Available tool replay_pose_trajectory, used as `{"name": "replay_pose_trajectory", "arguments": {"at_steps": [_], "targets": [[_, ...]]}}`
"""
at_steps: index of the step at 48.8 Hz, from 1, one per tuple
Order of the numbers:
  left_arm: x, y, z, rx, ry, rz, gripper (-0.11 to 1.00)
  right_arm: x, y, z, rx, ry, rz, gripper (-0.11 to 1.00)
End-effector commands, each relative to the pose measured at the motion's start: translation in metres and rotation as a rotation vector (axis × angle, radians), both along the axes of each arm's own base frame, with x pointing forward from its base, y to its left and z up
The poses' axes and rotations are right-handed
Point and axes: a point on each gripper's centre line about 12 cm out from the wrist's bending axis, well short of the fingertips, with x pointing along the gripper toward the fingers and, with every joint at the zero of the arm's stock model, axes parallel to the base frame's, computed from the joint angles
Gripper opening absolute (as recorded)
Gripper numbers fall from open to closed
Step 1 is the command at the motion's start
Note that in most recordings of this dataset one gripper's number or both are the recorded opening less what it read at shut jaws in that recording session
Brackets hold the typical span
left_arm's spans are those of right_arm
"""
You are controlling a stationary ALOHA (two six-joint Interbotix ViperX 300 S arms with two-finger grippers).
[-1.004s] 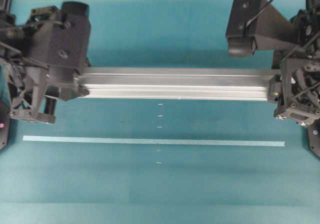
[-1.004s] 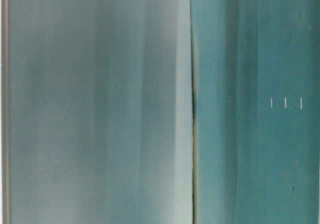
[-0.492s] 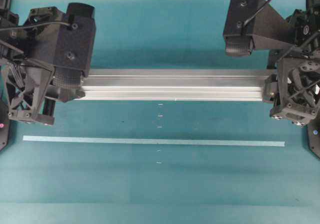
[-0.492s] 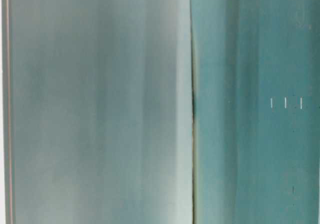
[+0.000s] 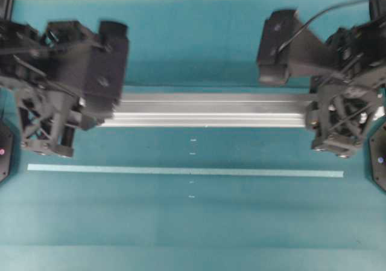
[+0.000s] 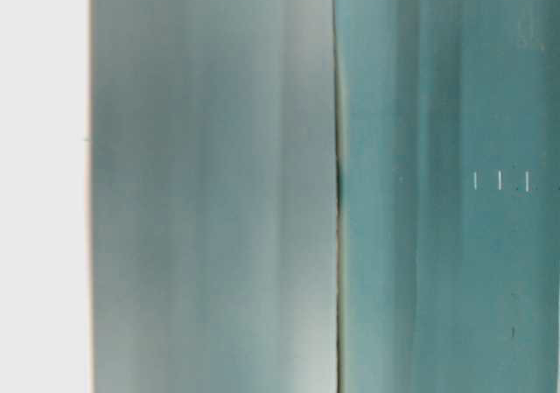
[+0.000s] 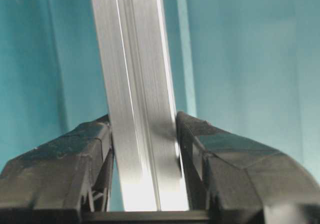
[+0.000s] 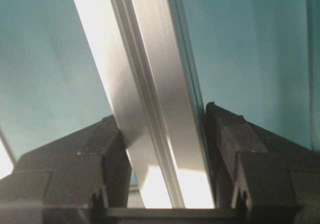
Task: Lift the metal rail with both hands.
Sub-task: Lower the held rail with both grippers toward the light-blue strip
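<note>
We see the left gripper (image 7: 144,134) clamped on the metal rail (image 5: 208,109), one black finger pressed to each side of the bar in the left wrist view. Same at the other end: the right gripper (image 8: 162,134) squeezes the rail between its two fingers, contact on both flanks.

From overhead the rail runs straight across the middle of the table (image 5: 193,235), left end hidden under the left arm's wrist block, right end under the right arm's lattice frame. Both arms look motion-blurred there. We read the rail as off the table in the wrist views, where teal surface shows blurred far behind it.

Around it: a thin pale tape strip (image 5: 185,171) lies parallel to the rail, nearer the bottom edge, well apart from it. A short column of small white marks (image 5: 193,156) crosses the strip near mid-table. Nothing sits between rail and strip.

The table-level view is mostly blocked by a blurred grey surface (image 6: 210,192) filling its left half; we can't tell what it is.
</note>
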Motion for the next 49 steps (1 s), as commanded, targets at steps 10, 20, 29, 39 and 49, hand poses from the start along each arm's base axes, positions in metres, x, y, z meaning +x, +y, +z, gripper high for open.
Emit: {"name": "replay_pose_trajectory", "arguments": {"at_steps": [10,20,29,39,49], "targets": [[0.004,-0.009,-0.054,0.001,0.023,-0.037,0.33,0.01,-0.015,-0.034,-0.056,-0.065,-0.045,0.42],[0.01,-0.006,-0.082,0.004,0.045,-0.038,0.33,0.009,-0.012,-0.077,-0.056,-0.041,-0.034,0.42],[0.014,-0.006,-0.103,0.005,0.056,-0.037,0.33,0.011,-0.006,-0.113,-0.057,-0.051,-0.018,0.42],[0.014,-0.006,-0.131,0.006,0.085,-0.042,0.33,0.017,0.0,-0.142,-0.058,-0.07,0.004,0.42],[0.013,-0.006,-0.154,0.006,0.085,-0.044,0.33,0.024,0.007,-0.162,-0.057,-0.079,0.024,0.42]]}}
